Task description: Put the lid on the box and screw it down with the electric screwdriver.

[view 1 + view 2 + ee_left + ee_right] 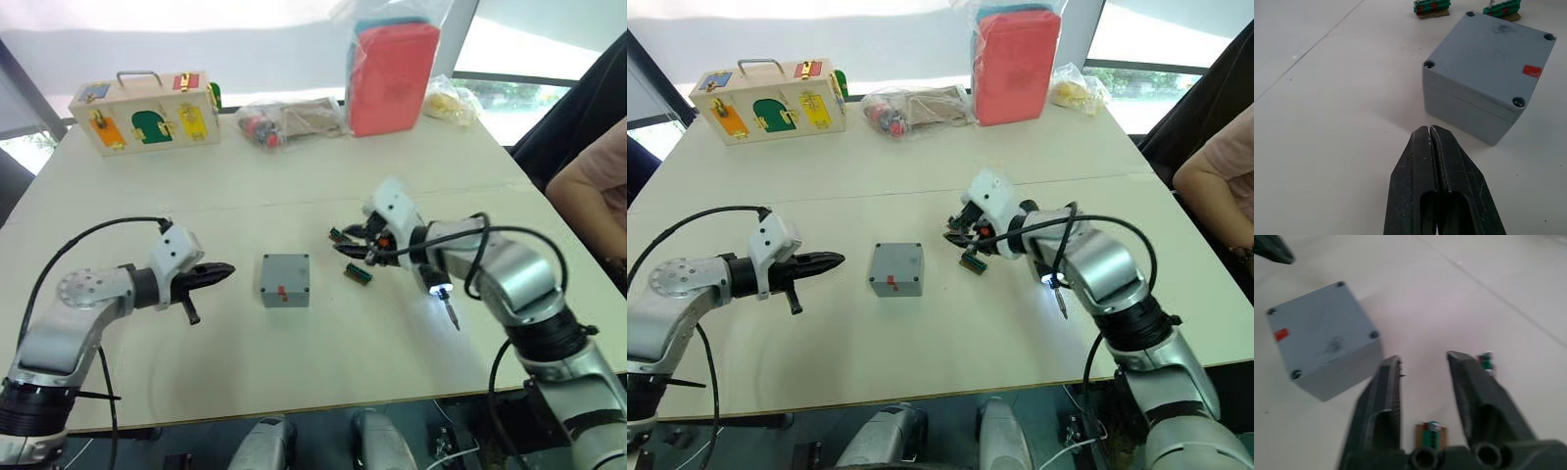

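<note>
The lid (1498, 54) already sits on the box (285, 281) with a screw in each of its four corners, so little or nothing looks left to do. The one box stands between the grippers, just beyond the left gripper (1431, 134)'s pressed-together, empty fingertips and ahead of the right gripper (1422, 364)'s spread, empty fingers. One electric screwdriver (438, 289), its tip lit, lies under the right forearm behind those fingers, and two small green terminal blocks (358, 273) lie around them.

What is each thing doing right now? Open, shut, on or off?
Box: closed, lid on top.
Screwdriver: tip light on, bit pointing down, off the box.
Left gripper: shut, empty.
Right gripper: open, empty.
Wooden box: doors shut.
</note>
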